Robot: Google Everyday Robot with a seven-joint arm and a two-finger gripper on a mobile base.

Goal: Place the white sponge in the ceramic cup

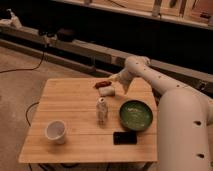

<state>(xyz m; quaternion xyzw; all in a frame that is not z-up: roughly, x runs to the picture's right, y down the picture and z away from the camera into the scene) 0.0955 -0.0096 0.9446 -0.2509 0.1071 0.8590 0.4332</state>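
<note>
Sponge: small off-white flat block, far edge of table; gripper just above, open.

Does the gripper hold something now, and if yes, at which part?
No. The gripper is just above the sponge, which lies near the far edge of the table; a hold on it does not show.

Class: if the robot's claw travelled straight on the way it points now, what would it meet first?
Probably the white sponge, lying just beyond the claw near the far edge of the table. A reddish item beside the sponge is also close, so depth leaves some doubt.
</note>
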